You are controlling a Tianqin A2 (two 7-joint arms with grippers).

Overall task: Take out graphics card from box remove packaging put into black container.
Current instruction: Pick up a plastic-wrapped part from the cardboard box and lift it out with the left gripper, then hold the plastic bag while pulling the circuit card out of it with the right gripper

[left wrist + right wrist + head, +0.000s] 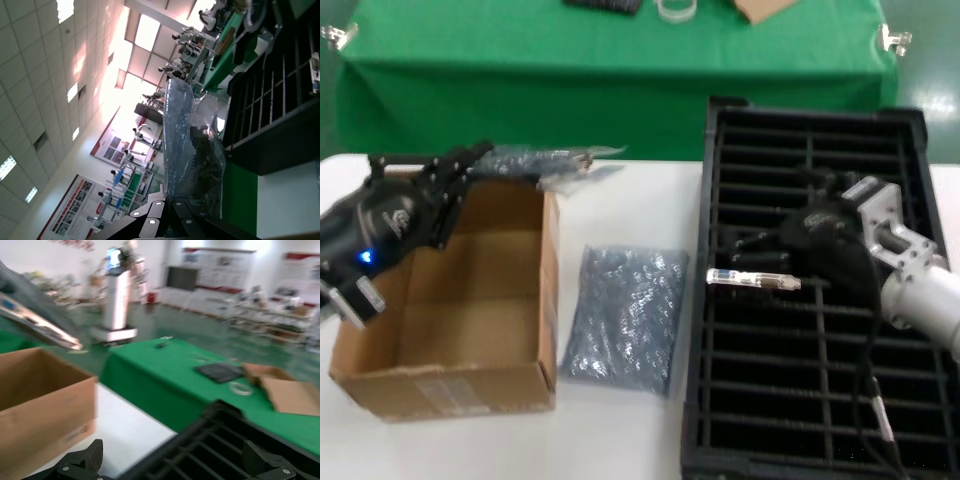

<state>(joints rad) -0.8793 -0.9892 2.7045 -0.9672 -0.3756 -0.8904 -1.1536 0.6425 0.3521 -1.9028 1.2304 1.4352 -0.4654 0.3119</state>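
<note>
Nearest to me in the head view, the box (450, 310) sits open on the white table (620, 440), its label side facing me and nothing visible inside it. Just beside it, between the box and the black container (810, 300), a crinkly grey-blue bag (620, 320) lies flat on the table; I can't tell whether it has anything in it.

My right gripper (755, 262) hangs over the middle of the black container. A narrow silver bracket with a blue port shows at its fingers, so I take that to be the end of the graphics card (752, 280), resting on the ribs (the board itself is mostly hidden under the gripper, so I say this with some caution). In the right wrist view the two fingertips (80, 460) stand wide apart, so though the card shows close by them in the head view, I read them as not grasping it.

Farther back, my left gripper (460, 175) is above the box's far edge, clenched on the packaging (545, 160), which stretches out sideways in the air. The left wrist view shows that shiny bag (187, 145) rising from the closed fingers.

Behind everything stands a green-covered table (620, 60).
</note>
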